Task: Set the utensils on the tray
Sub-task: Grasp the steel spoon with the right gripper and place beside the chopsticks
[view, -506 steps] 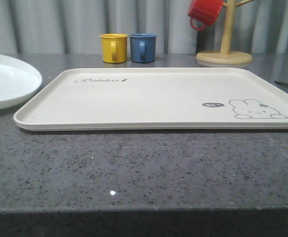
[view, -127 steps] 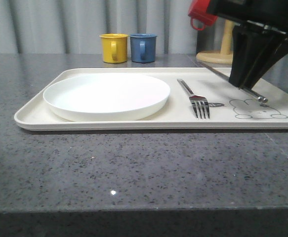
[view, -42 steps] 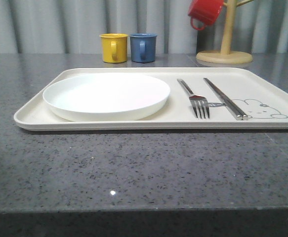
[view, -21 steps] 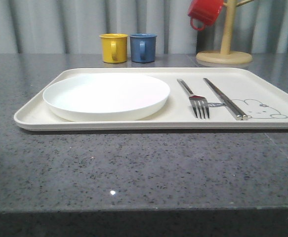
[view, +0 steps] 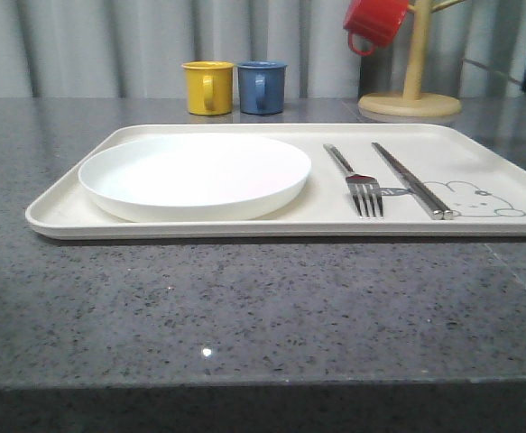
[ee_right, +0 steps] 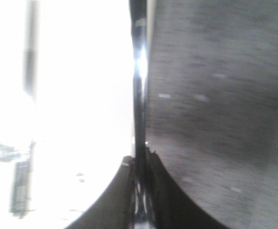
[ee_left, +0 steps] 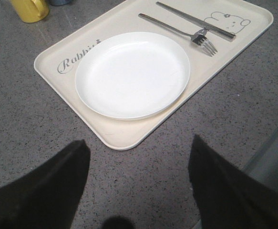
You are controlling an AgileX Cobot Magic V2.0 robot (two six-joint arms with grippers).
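Right gripper [ee_right: 139, 191] clamped shut on a slim metal utensil [ee_right: 139, 86], probably the spoon; view blurred, bowl end not made out. Long axis running straight out from the fingertips. Left gripper [ee_left: 138, 147] spread wide, empty, hovering over the grey counter [ee_left: 29, 119] just short of the tray [view: 244, 227]. On the tray: white plate [view: 195, 171] on the left half, fork [view: 357, 176] just right of it, 2 chopsticks [view: 411, 180] just right of the fork, both lying front-to-back. Bare strip over the rabbit drawing [view: 470, 200], right of the chopsticks: likely drop spot. Right arm judged nearer. Utensil needs aligning parallel to the chopsticks, handle away from robot.
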